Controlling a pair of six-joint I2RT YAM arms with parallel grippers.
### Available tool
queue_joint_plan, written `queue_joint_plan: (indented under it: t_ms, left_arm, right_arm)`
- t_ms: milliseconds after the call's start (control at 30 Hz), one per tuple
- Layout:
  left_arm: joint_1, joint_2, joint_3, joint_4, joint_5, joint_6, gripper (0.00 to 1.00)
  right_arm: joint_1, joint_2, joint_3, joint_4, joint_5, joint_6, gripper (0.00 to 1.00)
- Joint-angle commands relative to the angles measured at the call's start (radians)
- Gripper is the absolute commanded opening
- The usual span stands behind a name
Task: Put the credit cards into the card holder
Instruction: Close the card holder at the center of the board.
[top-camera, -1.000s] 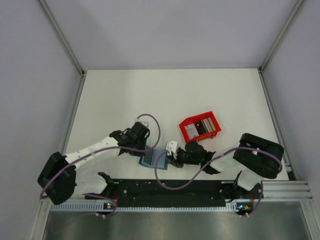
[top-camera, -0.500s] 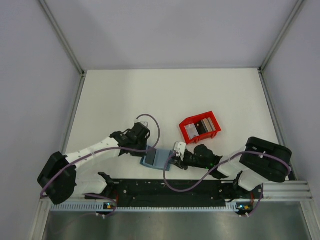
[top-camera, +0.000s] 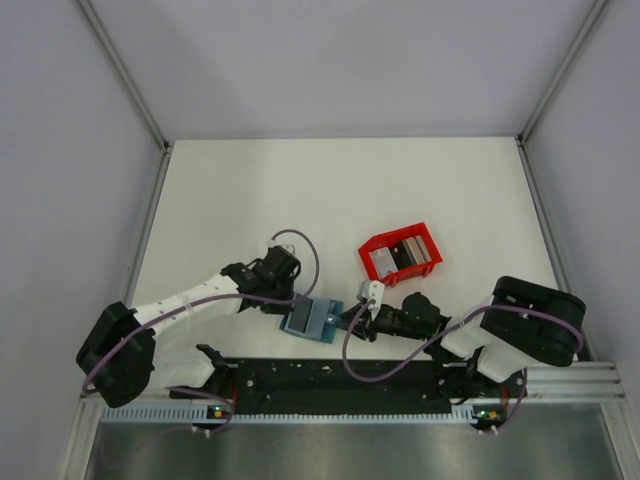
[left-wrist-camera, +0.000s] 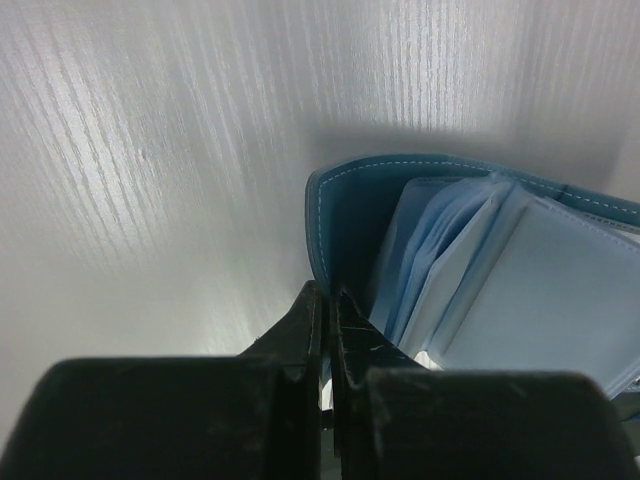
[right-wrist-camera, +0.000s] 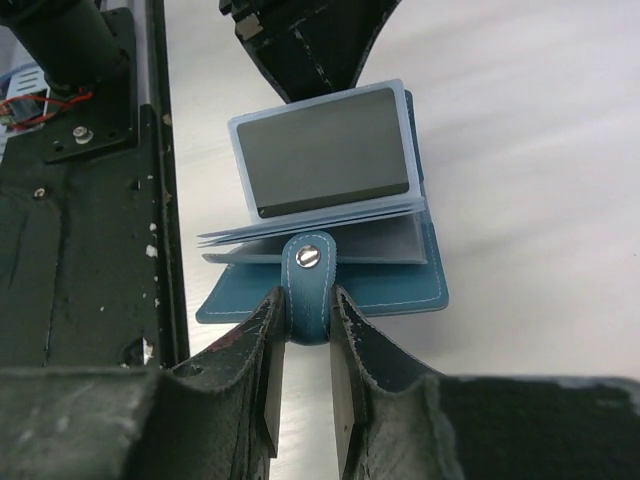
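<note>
Partly done: on the white table (top-camera: 300, 190), left gripper (left-wrist-camera: 325, 300) pinches the cover (left-wrist-camera: 335, 215) of the open teal folding card holder (top-camera: 312, 318), right gripper (right-wrist-camera: 305, 305) clamps its strap (right-wrist-camera: 308, 285); one grey card (right-wrist-camera: 325, 155) sits sleeved, other cards (top-camera: 402, 256) apparently lie in the red plastic tray (top-camera: 370, 247)

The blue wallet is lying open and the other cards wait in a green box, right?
No. The box holding the other cards is red, not green; the top view shows it. The blue wallet does lie open.
</note>
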Motion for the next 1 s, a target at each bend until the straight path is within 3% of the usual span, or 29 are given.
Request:
queue_joint_plan:
  t_ms: [0,367,633,967]
  left_arm:
    - [0.018,0.004,-0.004,-0.02,-0.078,-0.002,0.0]
    - [0.018,-0.013,0.02,0.009,0.009,-0.011,0.0]
    - [0.016,-0.082,0.014,0.075,0.155,-0.034,0.0]
    - [0.015,-0.142,-0.082,0.288,0.368,-0.086,0.11]
  right_arm:
    - [0.008,-0.032,0.0,0.107,-0.052,0.051,0.02]
    - [0.008,-0.049,0.022,0.147,-0.027,0.061,0.02]
    - [0.011,-0.038,0.042,0.14,0.005,0.046,0.03]
    - [0.011,0.002,0.048,0.185,0.016,0.055,0.03]
